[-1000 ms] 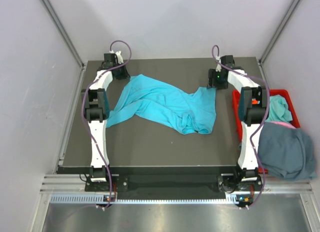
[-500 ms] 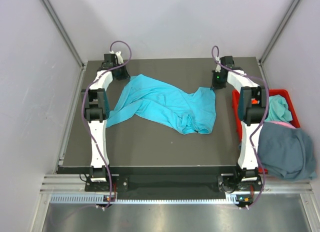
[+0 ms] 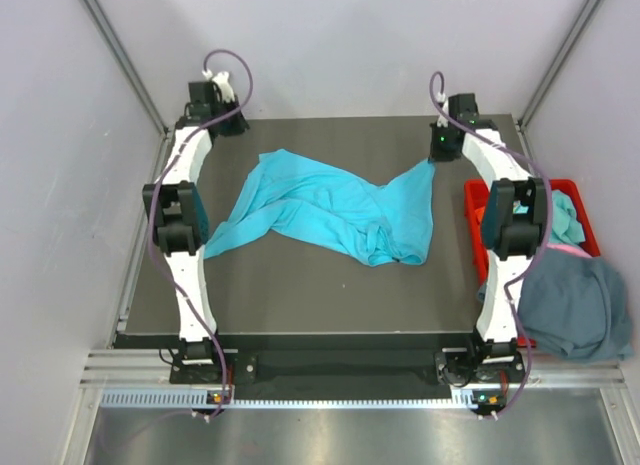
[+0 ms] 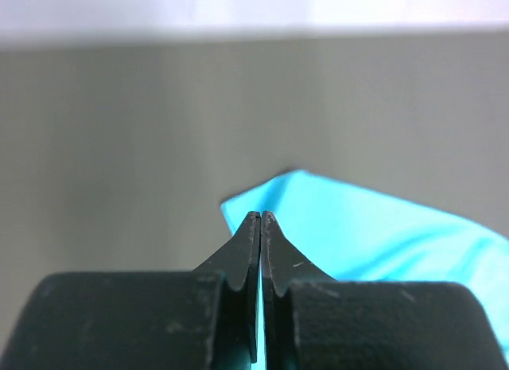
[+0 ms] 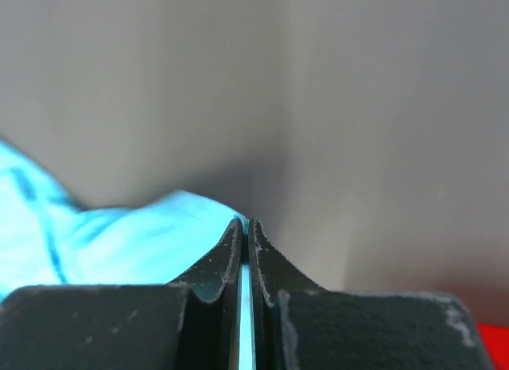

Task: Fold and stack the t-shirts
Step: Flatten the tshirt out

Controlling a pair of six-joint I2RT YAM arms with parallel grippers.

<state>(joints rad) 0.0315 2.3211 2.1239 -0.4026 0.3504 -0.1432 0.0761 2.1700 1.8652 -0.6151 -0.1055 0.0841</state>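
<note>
A bright turquoise t-shirt (image 3: 330,210) lies crumpled across the dark table (image 3: 300,295). My left gripper (image 3: 243,133) is raised clear of the shirt's far left corner. In the left wrist view its jaws (image 4: 261,215) are shut, with the turquoise cloth (image 4: 374,235) beyond them. My right gripper (image 3: 434,161) is at the far right corner, which rises toward it. Its jaws (image 5: 245,221) are shut on the same cloth (image 5: 143,235). The shirt's middle lies in folds on the table.
A red bin (image 3: 472,220) stands off the table's right edge behind the right arm. A slate blue-grey shirt (image 3: 570,300) hangs over its near end. A teal cloth (image 3: 562,217) and a strip of pink cloth (image 3: 566,250) lie inside. Grey walls enclose the back and sides.
The right gripper has shut on the shirt's far right corner and drawn it up and back. Both arms have moved toward the back wall, the left one rising clear of the shirt.
</note>
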